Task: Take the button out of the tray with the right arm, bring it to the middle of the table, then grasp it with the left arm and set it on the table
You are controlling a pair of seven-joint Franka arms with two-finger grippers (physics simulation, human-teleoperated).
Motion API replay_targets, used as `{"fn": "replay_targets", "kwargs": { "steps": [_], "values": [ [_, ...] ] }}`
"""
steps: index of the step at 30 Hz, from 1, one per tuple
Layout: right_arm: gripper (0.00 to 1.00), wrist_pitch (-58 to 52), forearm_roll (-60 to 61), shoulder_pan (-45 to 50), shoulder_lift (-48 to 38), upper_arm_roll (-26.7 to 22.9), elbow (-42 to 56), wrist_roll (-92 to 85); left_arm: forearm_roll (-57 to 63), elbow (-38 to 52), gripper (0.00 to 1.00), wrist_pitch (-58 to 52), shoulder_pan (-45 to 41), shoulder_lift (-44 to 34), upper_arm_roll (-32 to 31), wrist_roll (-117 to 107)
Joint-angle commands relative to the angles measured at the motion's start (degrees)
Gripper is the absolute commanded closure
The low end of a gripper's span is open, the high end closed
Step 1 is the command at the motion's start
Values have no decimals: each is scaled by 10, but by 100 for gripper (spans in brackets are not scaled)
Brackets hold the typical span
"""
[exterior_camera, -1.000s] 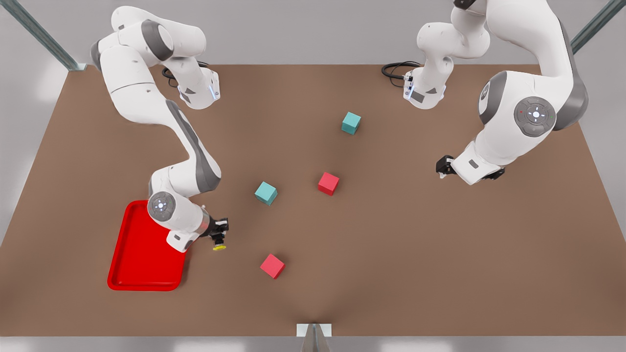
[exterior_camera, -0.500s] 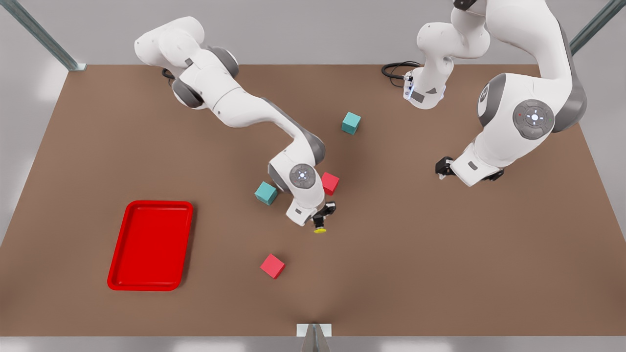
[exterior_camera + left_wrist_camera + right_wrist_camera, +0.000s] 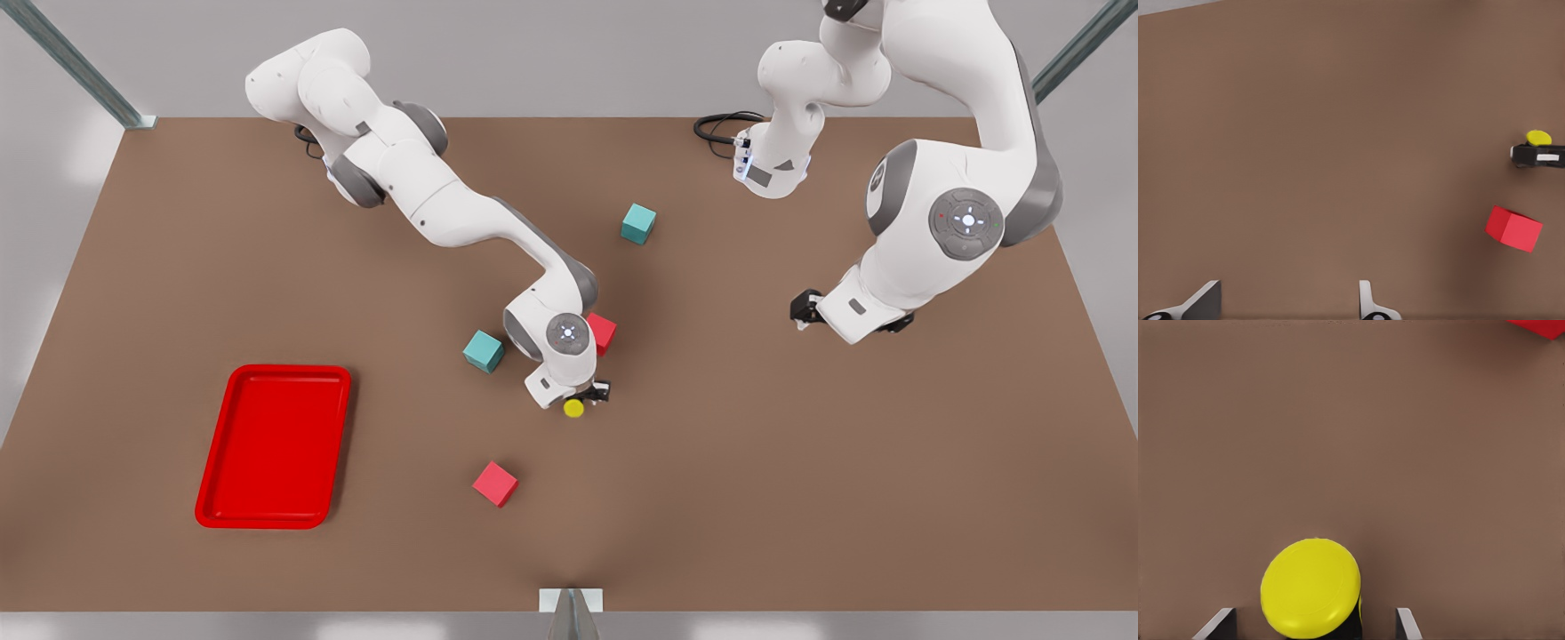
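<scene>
Yellow is the cue we steer by: the round cap of the button (image 3: pixel 574 408) sits at the tip of the right gripper (image 3: pixel 594 392), over the middle of the table (image 3: pixel 800 498) and well clear of the red tray (image 3: pixel 233 444), which lies empty toward the front view's left. In the right wrist view the cap (image 3: pixel 1311 588) shows between the two fingertips (image 3: pixel 1216 621), which stand apart on either side of it; we judge the gripper is holding the dark body beneath, though the contact itself is hidden from us. The left gripper (image 3: pixel 805 307) waits well apart toward the front view's right, its fingers (image 3: pixel 1201 303) spread wide over bare table with nothing between them. In its wrist view we see the button (image 3: pixel 1538 138) and the right gripper (image 3: pixel 1537 155) far off, with a red cube (image 3: pixel 1513 228) nearby. So the handover turns on one thing, we think: the left arm must cross toward the centre and close on the button from the side the right fingers leave free, avoiding the cube.
</scene>
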Motion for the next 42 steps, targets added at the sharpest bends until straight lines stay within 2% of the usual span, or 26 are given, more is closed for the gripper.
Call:
{"fn": "replay_targets", "kwargs": {
  "steps": [1,4,6,9,13,14,17,18,21,25,26,34,42],
  "values": [
    [0,-2,3,-4,-37,4,-4,119,0,0,0,1,0,0,0,0],
    [0,-39,1,-9,-75,25,-7,116,0,0,0,6,0,0,0,0],
    [0,-127,4,-15,-125,25,-7,67,0,1,0,6,-1,0,0,-1],
    [0,-140,12,-23,-125,29,-7,62,7,1,0,7,-41,21,0,-15],
    [0,-140,12,-23,-122,29,-10,61,5,65,0,53,-141,132,-1,-343],
    [0,-140,12,-25,-124,29,-10,38,3,65,0,100,-159,155,-1,-390],
    [0,-329,19,-166,-236,25,-20,-240,-16,73,0,202,-169,217,-4,-426],
    [0,-334,18,-213,-280,25,-64,-326,-16,73,0,218,-168,225,-5,-425],
    [0,-187,16,-302,-480,39,-347,-432,-17,134,0,238,-167,289,-13,-429],
    [0,-195,14,-317,-480,46,-316,-479,-16,231,0,283,-165,376,-45,-521],
    [0,-234,14,-318,-482,46,-313,-478,-16,236,0,287,-168,384,-46,-522],
    [0,-241,19,-318,-485,51,-296,-506,-9,209,0,328,-222,418,-46,-527],
    [0,-238,15,-317,-480,50,-271,-501,14,209,0,386,-225,450,-45,-527]
  ]
}}
